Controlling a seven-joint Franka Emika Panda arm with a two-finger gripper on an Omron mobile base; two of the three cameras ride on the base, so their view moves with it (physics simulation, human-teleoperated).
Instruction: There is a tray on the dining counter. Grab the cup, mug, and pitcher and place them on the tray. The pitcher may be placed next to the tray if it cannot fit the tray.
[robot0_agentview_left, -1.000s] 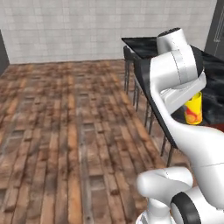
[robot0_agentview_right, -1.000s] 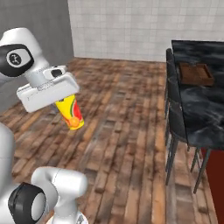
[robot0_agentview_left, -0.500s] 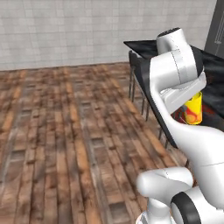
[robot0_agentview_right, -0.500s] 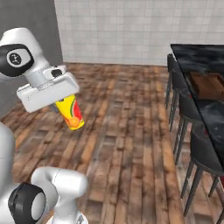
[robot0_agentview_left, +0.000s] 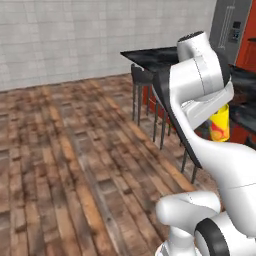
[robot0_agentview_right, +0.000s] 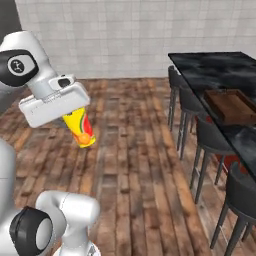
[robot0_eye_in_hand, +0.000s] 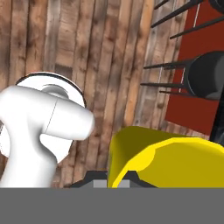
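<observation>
Right base view is showing the gripper (robot0_agentview_right: 70, 116) clamping the yellow cup (robot0_agentview_right: 80, 129), tilted, in the air above the wooden floor (robot0_agentview_right: 130, 150), well apart from the tray (robot0_agentview_right: 231, 106) sitting on the dining counter (robot0_agentview_right: 215, 70) beside dark stools (robot0_agentview_right: 212, 140).

The white arm folds high over its base — fingers (robot0_eye_in_hand: 114, 180) seemingly clamped shut, hand (robot0_agentview_right: 52, 104) angled downward.

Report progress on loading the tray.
Done: nothing yet; the tray on the dining counter holds nothing in the part that shows. In hand: the cup, jaws shut on it, carried above the wooden floor. Left: set it down, then fetch mug and pitcher.
</observation>
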